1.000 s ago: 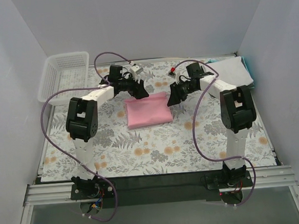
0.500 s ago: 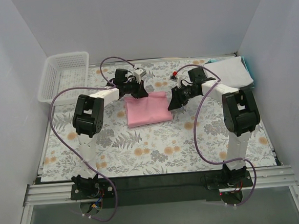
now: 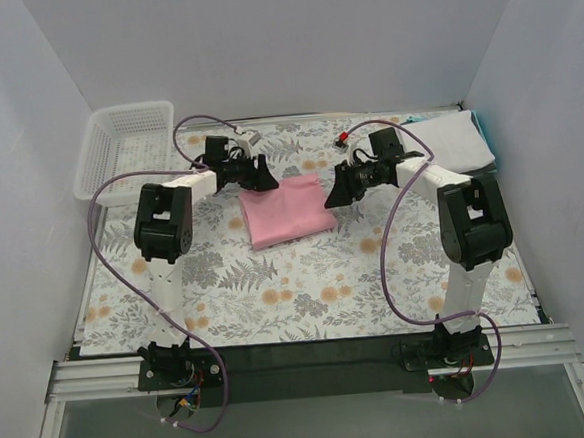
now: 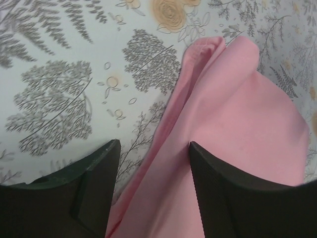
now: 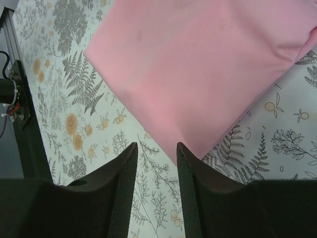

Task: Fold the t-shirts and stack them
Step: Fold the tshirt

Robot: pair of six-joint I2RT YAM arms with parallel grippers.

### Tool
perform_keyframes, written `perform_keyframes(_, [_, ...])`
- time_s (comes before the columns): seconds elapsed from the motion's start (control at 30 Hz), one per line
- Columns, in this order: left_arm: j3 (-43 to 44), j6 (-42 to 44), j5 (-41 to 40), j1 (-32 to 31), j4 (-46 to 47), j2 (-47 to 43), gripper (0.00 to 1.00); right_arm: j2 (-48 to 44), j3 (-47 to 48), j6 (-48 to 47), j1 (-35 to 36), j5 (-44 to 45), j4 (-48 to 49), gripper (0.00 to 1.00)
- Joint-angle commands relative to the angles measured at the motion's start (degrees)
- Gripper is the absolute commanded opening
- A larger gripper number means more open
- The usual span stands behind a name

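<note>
A folded t-shirt (image 3: pixel 286 210) lies mid-table on the tablecloth (image 3: pixel 308 298). The left gripper (image 3: pixel 267 179) sits at its far left corner, the right gripper (image 3: pixel 332 198) at its right edge. A basket (image 3: pixel 126 140) stands at the table's far left corner; a stack of t-shirts (image 3: pixel 457 139) lies at the far right

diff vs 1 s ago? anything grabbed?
Left pincer slid slightly left along the far edge of the pink t-shirt. Right pincer barely moved. The shirt's right side shifted a little farther away, skewing it. Both pincers are open now, gripping nothing. Basket and folded t-shirts stayed put.
</note>
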Motion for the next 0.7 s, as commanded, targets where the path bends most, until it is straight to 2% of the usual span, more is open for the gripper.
perform_keyframes(0.0, [1.9,-3.1,4.4,2.6,-0.3,-3.4,0.55,1.1,2.5,3.8,0.6,-1.7,6.4,0.38])
perform_keyframes(0.07, [0.4,-3.5,7.3,3.7,-0.1,-6.4,0.55,2.1,3.8,6.5,0.6,-2.1,8.1,0.38])
perform_keyframes(0.1, [-2.7,-3.9,8.0,4.0,0.5,-10.7,0.54,2.4,4.5,7.2,0.8,-2.2,10.1,0.39])
perform_keyframes(0.17, [-6.7,-6.7,9.4,5.2,4.6,-15.4,0.51,3.5,6.2,11.1,0.9,-2.4,12.9,0.39])
perform_keyframes(0.23, [-12.6,-10.1,9.6,6.2,6.8,-21.4,0.47,5.6,8.3,13.4,1.1,-2.5,17.3,0.39])
perform_keyframes(0.33, [-18.6,-14.9,11.9,6.5,9.2,-25.7,0.4,9.9,11.4,17.7,1.3,-2.7,21.6,0.39])
perform_keyframes(0.47, [-23.5,-24.8,17.5,6.3,15.5,-24.0,0.36,16.4,16.8,21.3,1.6,-3.6,24.1,0.38])
perform_keyframes(0.57, [-26.2,-29.2,17.6,6.3,22.0,-20.4,0.34,21.6,21.1,24.5,1.8,-4.6,26.5,0.38])
perform_keyframes(0.67, [-25.7,-32.3,16.3,6.7,24.2,-16.1,0.33,26.9,24.8,26.8,1.8,-4.3,27.5,0.38])
